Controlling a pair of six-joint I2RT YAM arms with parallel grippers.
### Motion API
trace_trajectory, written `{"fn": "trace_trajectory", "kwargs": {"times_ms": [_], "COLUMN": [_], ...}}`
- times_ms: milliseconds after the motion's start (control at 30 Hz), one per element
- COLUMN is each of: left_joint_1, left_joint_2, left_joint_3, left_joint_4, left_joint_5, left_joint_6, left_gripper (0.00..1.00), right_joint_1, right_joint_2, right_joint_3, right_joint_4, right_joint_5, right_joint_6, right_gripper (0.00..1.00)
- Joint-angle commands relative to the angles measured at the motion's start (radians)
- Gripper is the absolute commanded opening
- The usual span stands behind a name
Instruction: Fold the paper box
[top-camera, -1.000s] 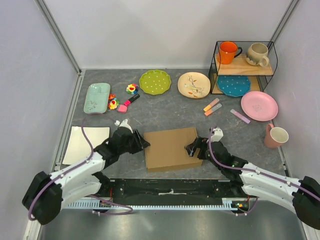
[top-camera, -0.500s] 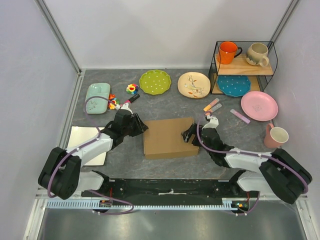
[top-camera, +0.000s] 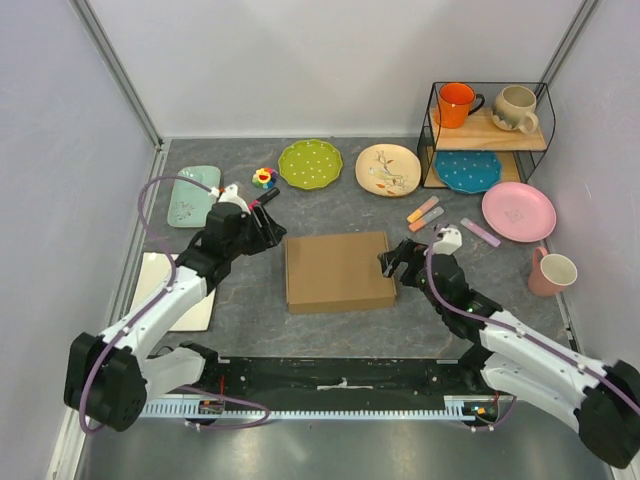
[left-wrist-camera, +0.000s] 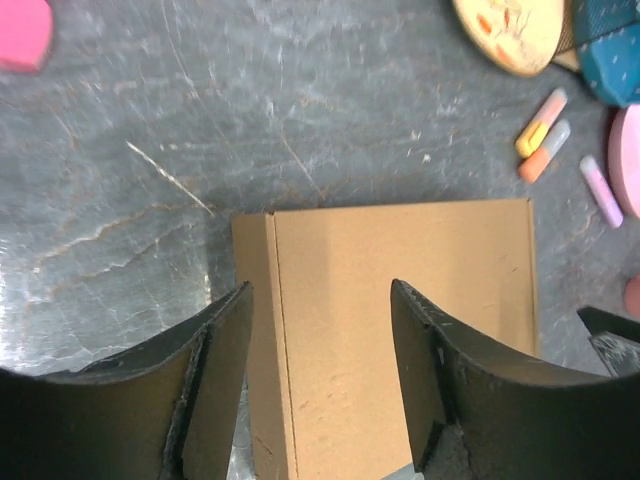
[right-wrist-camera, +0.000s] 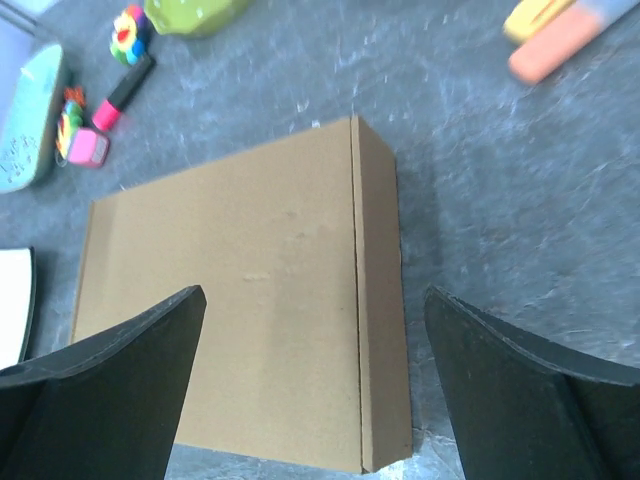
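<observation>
Top external view: the plain brown corrugated cardboard box (top-camera: 338, 272) lies at the centre of the frame on the grey mottled table (top-camera: 340, 212). Its broad face is up and its panels are closed into a shallow rectangular block. One second earlier it sits lower in the frame and slightly skewed, with both grippers against its short sides. It now lies further up the frame, with its edges nearly square to the frame edges.

Check the left gripper (left-wrist-camera: 322, 290). It has drawn back from the box's left side toward the upper left of the top external frame, and its jaws have spread. In the left wrist view they stand moderately wide with nothing between them. The box's left edge lies beneath them, untouched.

Check the right gripper (right-wrist-camera: 315, 292). It stands just off the box's upper right corner, jaws fully spread and holding nothing. The right wrist view shows the box's top face and right wall below, clear of both fingers.

Read this change as a release: both arms have let go after squaring the box. Judge the fold as finished or very nearly so, since no flap stands loose in any view. You cannot confirm the tucks inside the walls from these views.
</observation>
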Motion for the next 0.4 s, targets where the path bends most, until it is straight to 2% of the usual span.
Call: {"fn": "trace_trajectory", "kwargs": {"times_ms": [0,167,267,333,367], "left_joint_1": [0.007,0.007,0.005,0.005,0.005], "left_joint_2": [-0.070,-0.121,-0.183,-0.210,-0.237], "left_joint_3": [0.088,0.088,0.066,0.063,0.069], "left_joint_4": [-0.183,-0.332,-0.389,-0.389,-0.386], "left_joint_5": [-0.100,-0.208,-0.235,-0.226,-0.206], "left_joint_6": [0.039,-0.146,-0.207,-0.177,-0.109], "left_gripper": [0.67,0.68,0.66,0.64,0.65], "right_joint_1": [-0.001,0.000,0.002,0.000,0.000], "right_joint_2": [-0.158,-0.308,-0.353,-0.362,-0.362], "right_joint_3": [0.092,0.107,0.106,0.104,0.107], "right_joint_4": [-0.266,-0.371,-0.392,-0.394,-0.394], "right_joint_5": [0.095,0.102,0.101,0.102,0.101], "right_joint_6": [-0.056,-0.094,-0.105,-0.113,-0.120], "right_gripper": [0.98,0.98,0.98,0.98,0.98]}}
